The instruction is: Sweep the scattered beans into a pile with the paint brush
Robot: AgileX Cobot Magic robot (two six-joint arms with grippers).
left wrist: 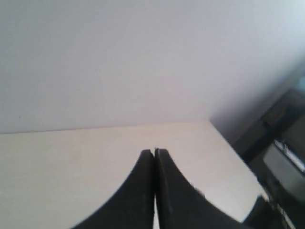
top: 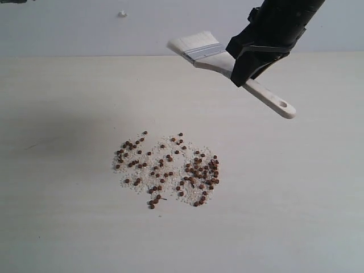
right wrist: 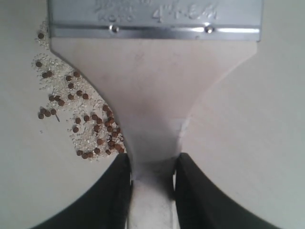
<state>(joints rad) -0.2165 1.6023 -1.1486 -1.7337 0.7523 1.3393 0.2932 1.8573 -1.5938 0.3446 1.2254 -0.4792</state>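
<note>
The brush (top: 205, 51) is held aloft at the far right, handle clamped by the right gripper (right wrist: 152, 164); the beans (top: 170, 168) are seen nearer, leftward (loosely spread). Swept too hard, they could be flung wider.

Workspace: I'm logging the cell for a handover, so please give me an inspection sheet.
Surface: pale table, whitish grains around the spill.
Job's things: beans loosely spread mid-table; brush looks lifted off the surface beyond them.
Clutter: nothing seen.
Grippers: right gripper shut on the brush handle; left gripper shut, empty.
Cables: nothing seen.
Surroundings: plain wall with a small white fleck; blurred dark equipment past the table edge.
</note>
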